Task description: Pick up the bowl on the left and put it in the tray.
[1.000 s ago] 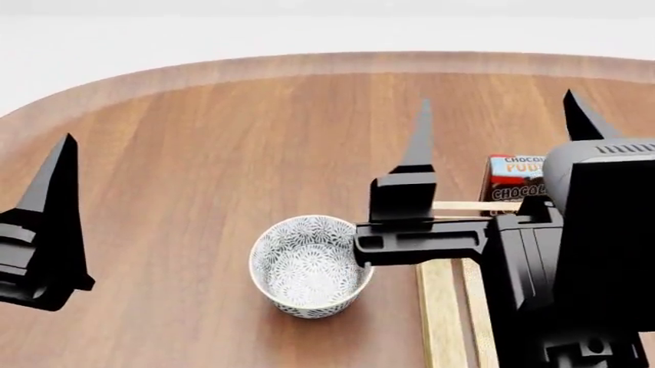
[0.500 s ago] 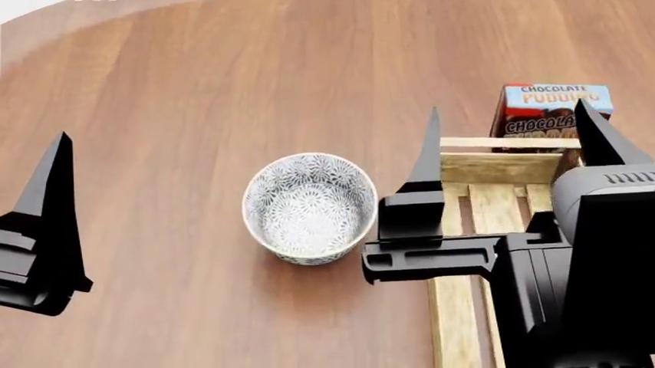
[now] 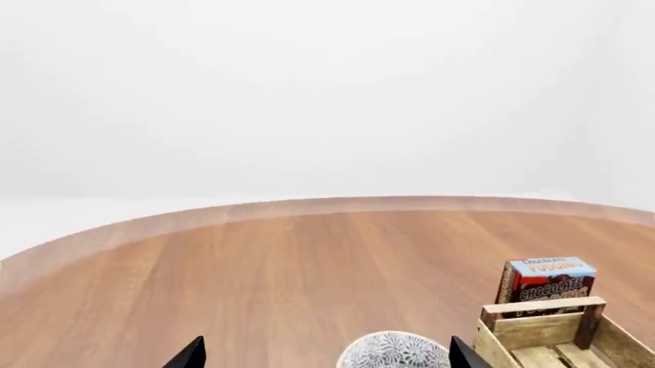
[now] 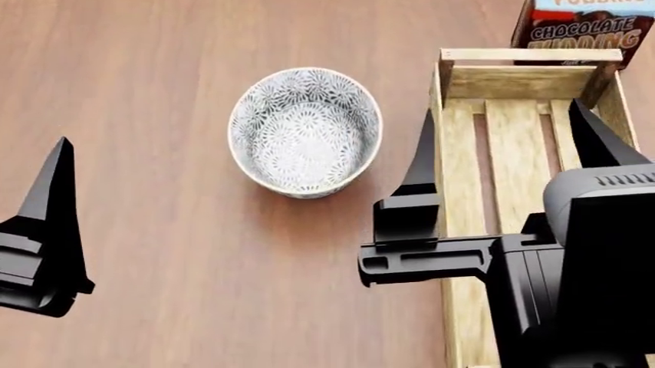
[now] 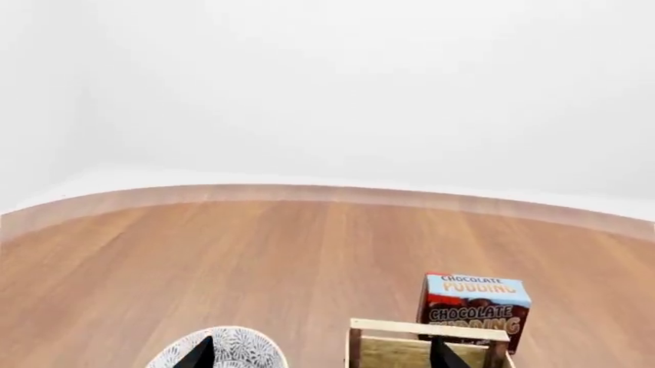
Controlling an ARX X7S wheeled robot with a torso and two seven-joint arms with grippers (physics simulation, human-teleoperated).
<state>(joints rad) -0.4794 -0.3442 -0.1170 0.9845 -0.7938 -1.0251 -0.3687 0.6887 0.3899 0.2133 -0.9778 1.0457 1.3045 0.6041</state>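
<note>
— Two hands are showing in our head view, so which one are we meeting first?

— Our left hand (image 4: 57, 222), at the far left edge. We are seeing only one dark pointed finger of it there, hovering over bare wood, well apart from everything else. In our left wrist view two finger tips are poking up far apart with nothing between them, so it is standing released.

— Moving rightward, what are we passing over?

— Open wooden bench (image 4: 184, 92), and then the bowl (image 4: 305, 130). It is sitting upright on the bench, grey-black flowers covering its inside, just beside the long left wall of the tray (image 4: 453, 199) but not touching it.

— Where is our right hand hanging?

— Our right hand (image 4: 507, 149) is hovering over the tray, fingers spread wide and grasping nothing. Its left finger is lying across the tray's left wall, near the bowl's right side; its right finger is pointing over the slats near the far right wall.

— Anything beyond that?

— One chocolate pudding box (image 4: 584, 23) is standing just past the tray's far end, at the top right, with its upper part cut off by the edge of the view.
</note>
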